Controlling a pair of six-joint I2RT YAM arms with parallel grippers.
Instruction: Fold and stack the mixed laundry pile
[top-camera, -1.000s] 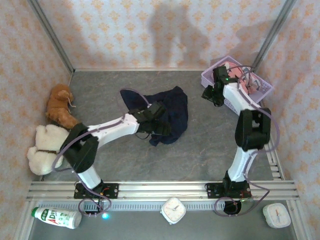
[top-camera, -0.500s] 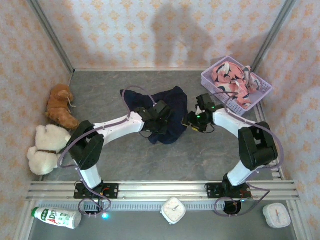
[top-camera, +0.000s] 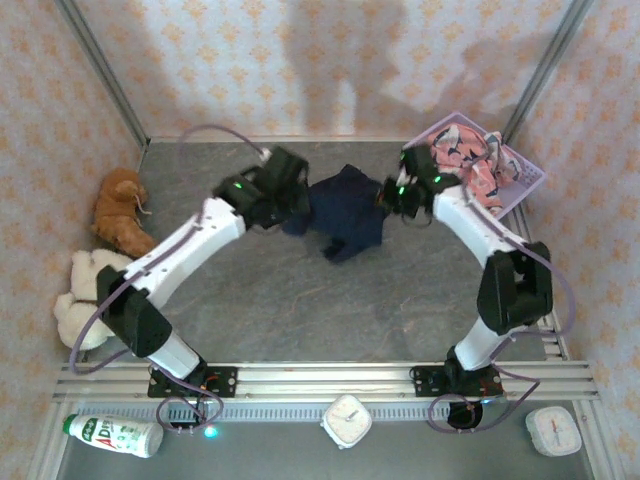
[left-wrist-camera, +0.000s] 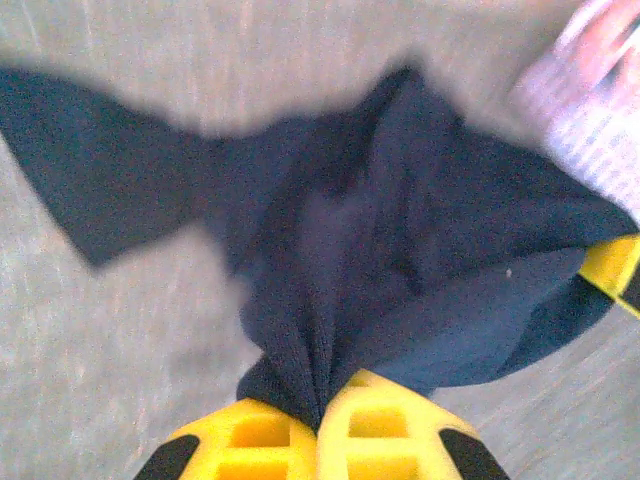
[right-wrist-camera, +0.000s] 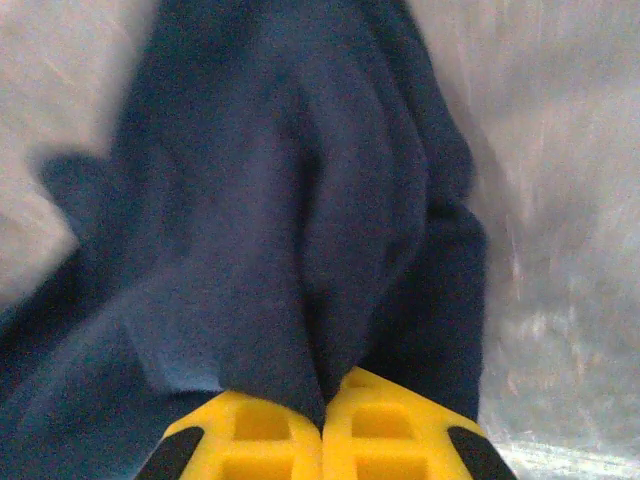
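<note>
Left claw (left-wrist-camera: 320, 425): pinched fully shut on a bunched fold of the navy garment (top-camera: 348, 212), with the cloth pleating right at the fingertips.
Right claw (right-wrist-camera: 325, 415): also closed tight, on the opposite side of the same garment.
Navy garment: strung between the two claws over the far middle of the desk (top-camera: 300, 300), a loose tail drooping toward the near side. The wrist views are blurred, so it may be partly lifted off the desk; I cannot tell.
Handling: soft, limp and light. It sags and bunches rather than holding a shape, and a thick fold should sit securely in a pinch.
Where to hold: two corners or hem points well apart, so that it spreads flat.
Shark-print garment (top-camera: 462, 158): crumpled in the lavender basket (top-camera: 525, 178) at the far right corner. It looks equally soft, and an exposed top fold is the best place to grip it.
</note>
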